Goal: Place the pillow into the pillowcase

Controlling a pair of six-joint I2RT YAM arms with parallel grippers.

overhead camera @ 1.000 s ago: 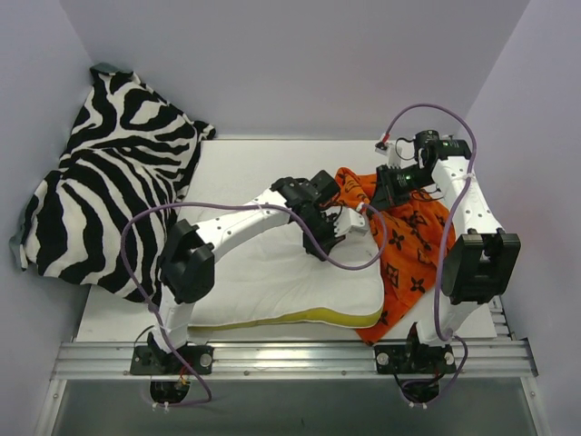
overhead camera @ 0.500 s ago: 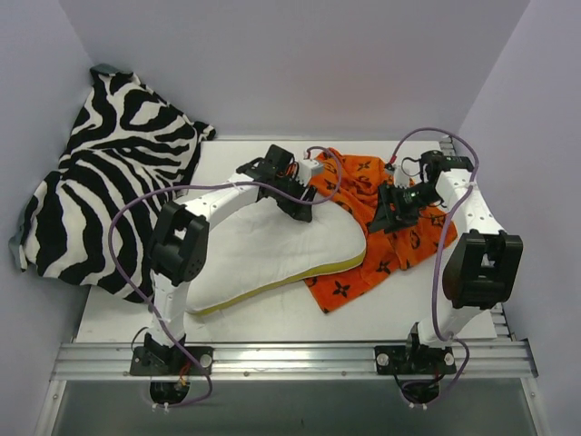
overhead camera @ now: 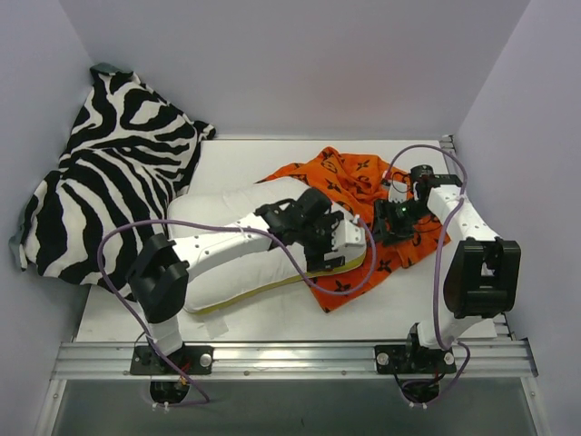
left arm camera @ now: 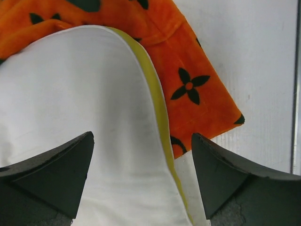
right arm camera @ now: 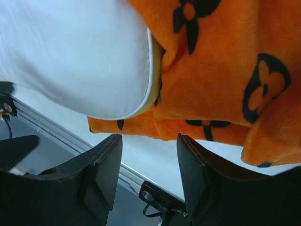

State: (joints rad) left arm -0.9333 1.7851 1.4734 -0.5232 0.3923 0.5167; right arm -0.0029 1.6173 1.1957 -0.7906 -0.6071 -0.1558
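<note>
The white pillow (overhead camera: 231,272) with yellow piping lies across the table's middle. Its right end rests on the orange pillowcase (overhead camera: 340,173), which lies rumpled behind and to the right of it. My left gripper (overhead camera: 349,243) hovers open over the pillow's right end. In the left wrist view its fingers straddle the pillow (left arm camera: 84,94) and its yellow edge, with the pillowcase (left arm camera: 188,61) beyond; the left gripper (left arm camera: 142,137) holds nothing. My right gripper (overhead camera: 388,227) is over the pillowcase's right part. In the right wrist view the right gripper (right arm camera: 149,136) is open and empty, above the pillowcase (right arm camera: 221,70) and pillow (right arm camera: 70,47).
A black-and-white zebra-striped cloth (overhead camera: 109,173) is heaped at the back left against the wall. A metal rail (overhead camera: 290,359) runs along the near edge by the arm bases. Walls close in the table on three sides.
Both grippers have opened and let go. The left arm swung back, then forward to the pillow's right end. The pillowcase still lies spread under that end.
</note>
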